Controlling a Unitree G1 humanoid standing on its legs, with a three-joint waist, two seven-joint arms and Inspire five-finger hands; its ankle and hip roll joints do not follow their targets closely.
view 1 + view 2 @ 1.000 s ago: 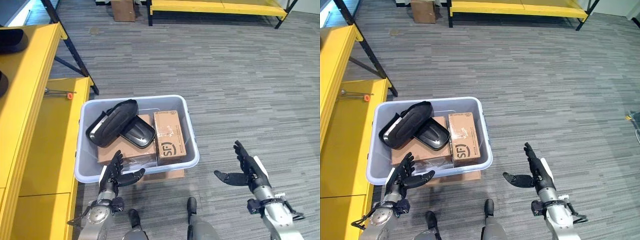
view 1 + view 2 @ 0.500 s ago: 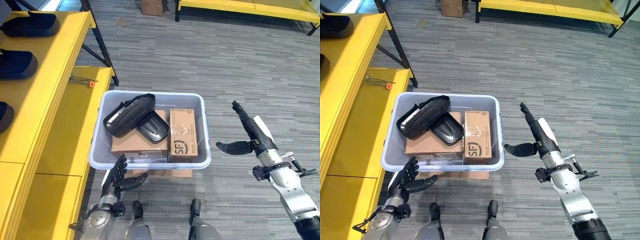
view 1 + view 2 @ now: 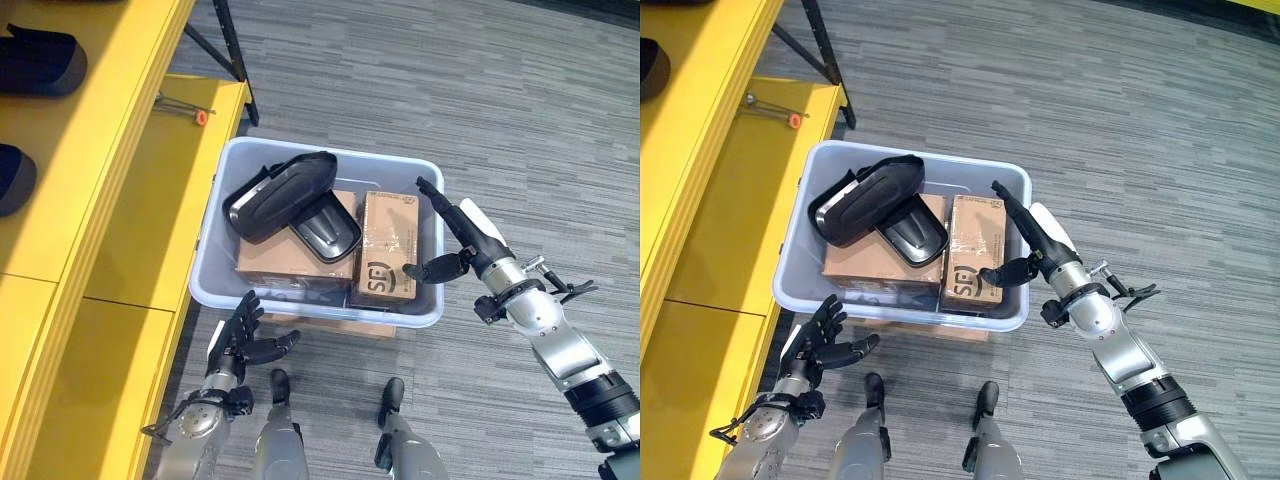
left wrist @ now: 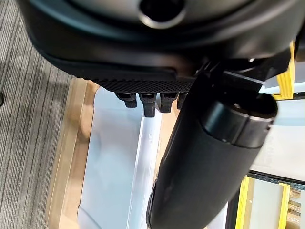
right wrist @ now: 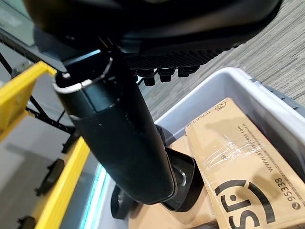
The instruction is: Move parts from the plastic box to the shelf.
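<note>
While both robot hands (left (image 3: 238,335), right (image 3: 455,240)) stay spread, glossy black parts (image 3: 280,195) lie in the plastic box (image 3: 300,300).

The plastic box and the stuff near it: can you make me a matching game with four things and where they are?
Things:
1. black parts
2. taped cardboard box
3. right hand
4. left hand

Places:
A. open, over the plastic box's right edge
B. open, low down in front of the plastic box
C. on top, at the back left inside the plastic box
D. inside, along the right wall

Pairs: 1-C, 2-D, 3-A, 4-B
</note>
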